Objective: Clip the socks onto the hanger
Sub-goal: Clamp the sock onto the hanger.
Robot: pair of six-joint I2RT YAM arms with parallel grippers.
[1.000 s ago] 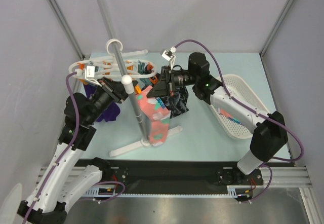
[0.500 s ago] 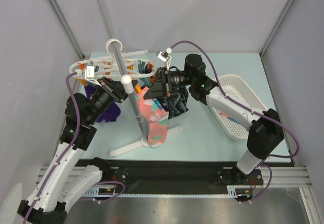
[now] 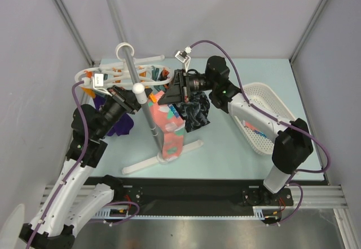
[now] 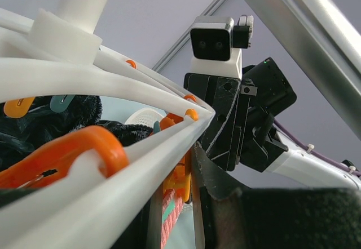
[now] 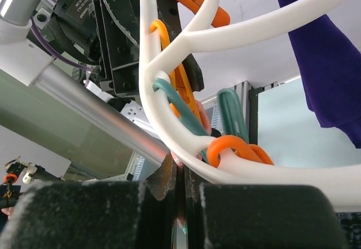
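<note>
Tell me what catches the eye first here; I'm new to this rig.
The hanger, with orange and teal clips, hangs on the grey pole stand left of centre, the left gripper and right gripper at it from either side. A salmon-pink sock and a black-grey sock dangle below its right end, a purple sock at its left.

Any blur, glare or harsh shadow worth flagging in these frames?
Top external: sharp, evenly lit, faint shadows on the table. Left wrist: the near hanger rim is soft, the right arm's camera crisp. Right wrist: right claw pads blur into dark masses; purple sock clear.
</note>
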